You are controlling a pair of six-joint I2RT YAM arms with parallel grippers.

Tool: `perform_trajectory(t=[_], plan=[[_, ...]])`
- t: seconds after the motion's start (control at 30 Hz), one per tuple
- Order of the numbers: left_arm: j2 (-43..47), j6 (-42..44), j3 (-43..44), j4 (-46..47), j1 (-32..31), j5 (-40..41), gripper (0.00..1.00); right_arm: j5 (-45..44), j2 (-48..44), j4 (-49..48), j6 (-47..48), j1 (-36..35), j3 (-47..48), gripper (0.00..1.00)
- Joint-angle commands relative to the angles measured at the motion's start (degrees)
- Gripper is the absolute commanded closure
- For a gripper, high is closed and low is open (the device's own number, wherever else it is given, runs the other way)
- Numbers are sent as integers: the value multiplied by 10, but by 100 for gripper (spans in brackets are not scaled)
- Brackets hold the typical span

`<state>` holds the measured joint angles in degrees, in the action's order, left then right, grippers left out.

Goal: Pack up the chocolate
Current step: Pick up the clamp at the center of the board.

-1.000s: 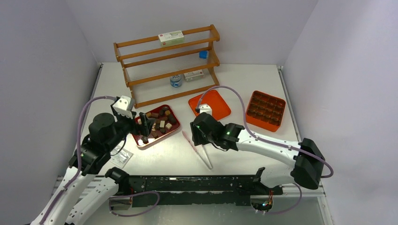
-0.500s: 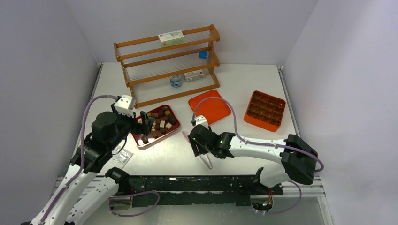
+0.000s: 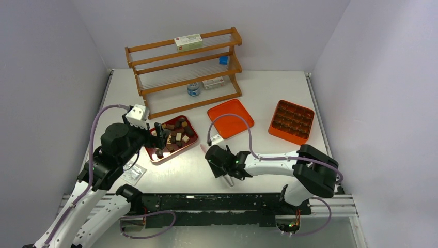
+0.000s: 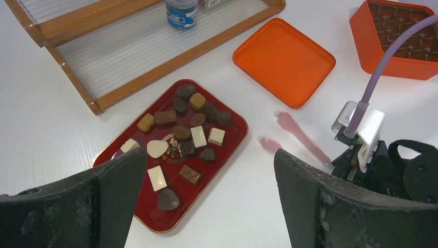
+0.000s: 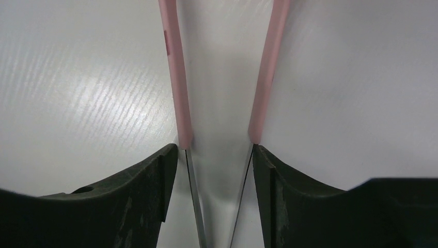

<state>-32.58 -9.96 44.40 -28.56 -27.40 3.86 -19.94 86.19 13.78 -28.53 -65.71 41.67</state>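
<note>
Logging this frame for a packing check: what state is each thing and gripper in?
Small brown and cream chocolates: loose on the tray, unpacked.
Dark red rectangular tray: flat, loaded.
Orange compartment box: open.
Flat orange lid: off, on the table.
Pink tongs: lying flat, arms spread.
Left gripper: open, above the tray.
Right gripper: open, straddling the tongs.

The left gripper (image 3: 159, 138) hangs over a dark red tray (image 3: 181, 151), with the chocolate (image 3: 178, 135) just right of its fingers. The right gripper (image 3: 225, 173) is low over the pink tongs (image 3: 229, 181). An orange lid (image 3: 231, 116) lies beyond it.
</note>
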Motion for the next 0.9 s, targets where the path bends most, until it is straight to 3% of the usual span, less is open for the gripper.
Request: perform_trajectory(t=[0.0,0.43,0.73,0.87], plan=[[0,8,0,17,4,-4,2,-47,16,-1,0,-14,7,41],[-3,8,0,17,4,-15,5,-68,38,-27,-3,-23,-14,50],[-56,-41,19,9,4,-33,12,-38,-58,18,2,-27,38,58],[-83,-100,27,46,4,-99,13,-8,-103,2,30,-28,41,58]])
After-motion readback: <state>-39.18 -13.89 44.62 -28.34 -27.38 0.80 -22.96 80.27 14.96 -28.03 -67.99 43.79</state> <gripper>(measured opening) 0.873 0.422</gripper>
